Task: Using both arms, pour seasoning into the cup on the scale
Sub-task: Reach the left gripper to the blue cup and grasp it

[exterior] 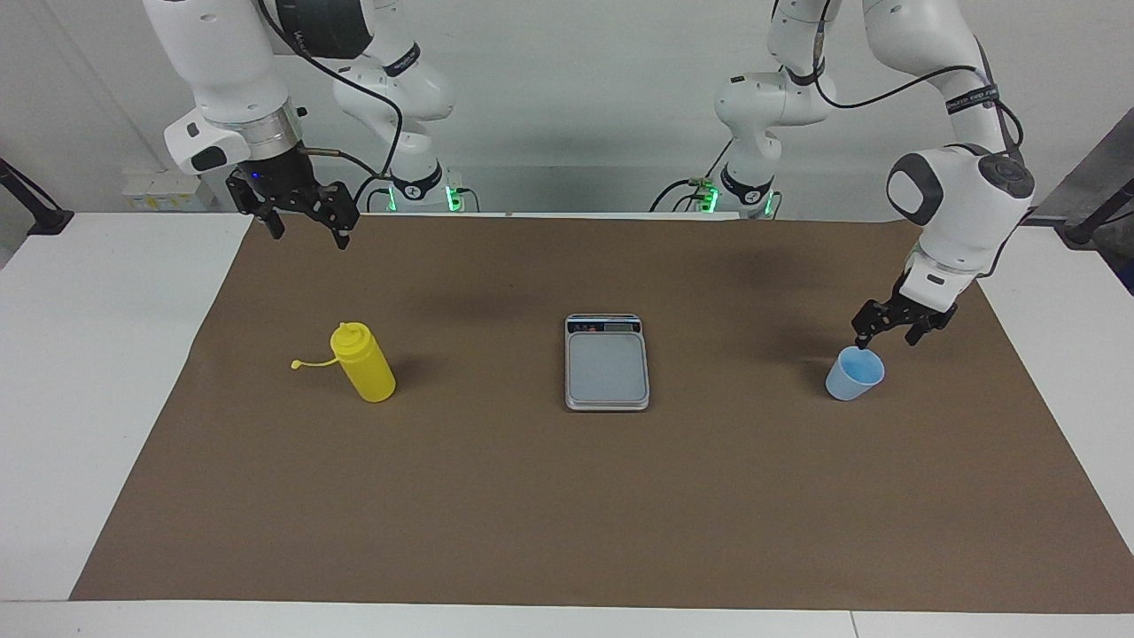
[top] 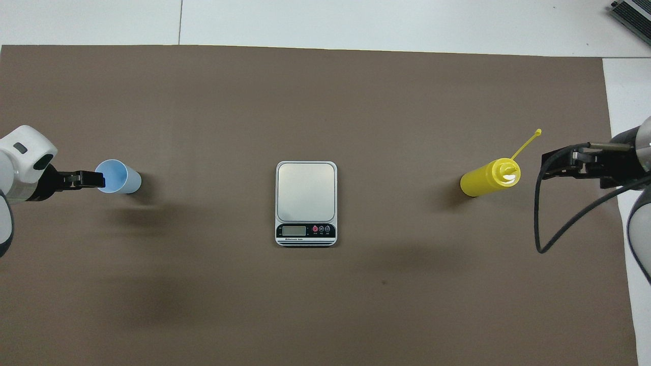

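seasoning (exterior: 363,363): yellow squeeze bottle, upright, domed nozzle top, thin cap strap sticking out sideways; stands toward the right arm's end of the bench.
cup (exterior: 855,373): small light-blue tapered cup, upright, mouth open upward; stands toward the left arm's end.
scale (exterior: 607,361): flat grey rectangle, silver plate bare, dark display strip on the edge nearest the robots; lies between bottle and cup, well apart from both.
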`<state>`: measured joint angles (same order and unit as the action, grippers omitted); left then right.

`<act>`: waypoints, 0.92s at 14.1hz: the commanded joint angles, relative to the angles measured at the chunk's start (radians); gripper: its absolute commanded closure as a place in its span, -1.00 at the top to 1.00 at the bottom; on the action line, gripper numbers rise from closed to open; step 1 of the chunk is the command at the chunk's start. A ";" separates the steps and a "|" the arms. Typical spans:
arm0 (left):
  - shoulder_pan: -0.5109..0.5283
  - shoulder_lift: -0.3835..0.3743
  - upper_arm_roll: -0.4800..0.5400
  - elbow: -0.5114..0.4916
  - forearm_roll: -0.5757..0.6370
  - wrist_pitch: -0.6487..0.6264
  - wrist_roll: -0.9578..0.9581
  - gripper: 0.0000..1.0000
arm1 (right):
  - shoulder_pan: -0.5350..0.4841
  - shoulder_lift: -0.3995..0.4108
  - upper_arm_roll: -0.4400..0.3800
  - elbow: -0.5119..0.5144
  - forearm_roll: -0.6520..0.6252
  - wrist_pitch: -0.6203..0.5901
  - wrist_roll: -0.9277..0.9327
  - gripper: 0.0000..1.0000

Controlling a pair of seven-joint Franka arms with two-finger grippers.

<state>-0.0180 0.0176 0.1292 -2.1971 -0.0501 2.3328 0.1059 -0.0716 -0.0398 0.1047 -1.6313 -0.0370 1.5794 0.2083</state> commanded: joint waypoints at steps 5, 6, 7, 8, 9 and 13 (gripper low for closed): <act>-0.003 0.079 0.007 -0.024 0.012 0.114 0.003 1.00 | -0.011 -0.018 0.001 -0.022 0.020 0.011 0.000 1.00; -0.003 0.088 0.007 -0.024 0.009 0.117 0.002 1.00 | -0.011 -0.018 0.001 -0.022 0.020 0.011 0.000 1.00; -0.003 0.091 0.007 -0.024 0.006 0.117 0.000 1.00 | -0.011 -0.018 0.003 -0.022 0.020 0.011 0.000 1.00; -0.003 0.093 0.007 -0.026 0.006 0.117 -0.002 1.00 | -0.010 -0.018 0.001 -0.022 0.020 0.011 0.000 1.00; -0.003 0.093 0.006 -0.026 0.006 0.115 -0.003 1.00 | -0.011 -0.018 0.001 -0.022 0.020 0.011 0.000 1.00; -0.007 0.093 0.004 -0.030 0.003 0.105 -0.061 0.84 | -0.011 -0.018 0.001 -0.022 0.020 0.011 0.000 1.00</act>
<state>-0.0182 0.1200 0.1293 -2.2067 -0.0508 2.4237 0.0841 -0.0716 -0.0398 0.1047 -1.6313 -0.0370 1.5794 0.2083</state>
